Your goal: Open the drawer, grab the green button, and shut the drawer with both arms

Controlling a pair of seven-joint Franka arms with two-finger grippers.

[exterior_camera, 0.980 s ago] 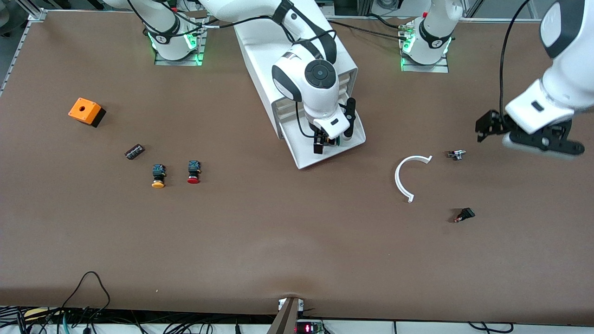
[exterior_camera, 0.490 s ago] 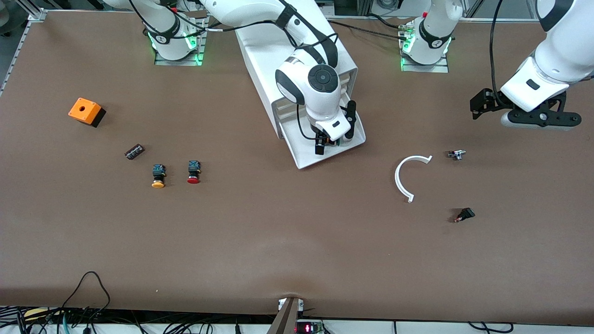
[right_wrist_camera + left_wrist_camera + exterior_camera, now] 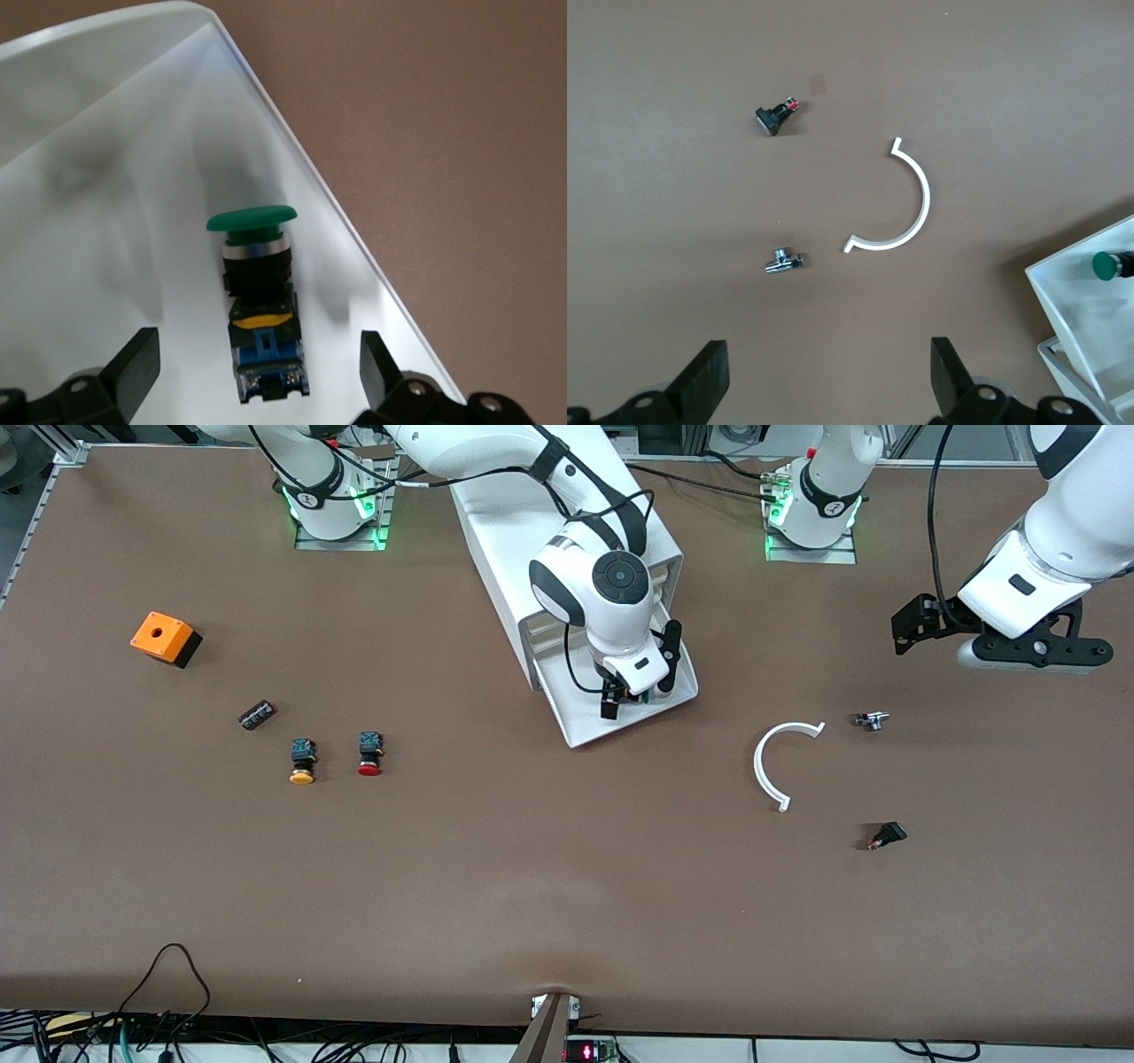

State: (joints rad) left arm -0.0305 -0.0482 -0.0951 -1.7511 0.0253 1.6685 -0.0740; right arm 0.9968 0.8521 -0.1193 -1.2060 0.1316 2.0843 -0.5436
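Two hands are in play, and you should watch the right one. The right hand (image 3: 622,701) hangs low over the drawer (image 3: 585,726), which stands pulled out from the foot of the white cabinet (image 3: 505,531). Its fingers are spread wide with nothing between them, one on each side of the button (image 3: 258,297), which lies on its side on the drawer floor close to the drawer's outer wall. Green cap, black collar, blue-grey body with a yellow band: all show plainly in the right wrist view.

Expect the button to be light and rigid, hard plastic that will not give under the pads. The domed cap looks smooth and would likely slip, so take it across the squarer body or the collar, where the faces are flatter (the body sits roughly midway between the fingers already). Since it lies loose on a slick tray, it may skid if one finger touches first; close evenly.

The left hand (image 3: 997,642) waits over bare counter (image 3: 532,886) toward the left arm's end, fingers wide apart and empty, near a small metal fitting (image 3: 784,261) and a white curved strip (image 3: 908,208).
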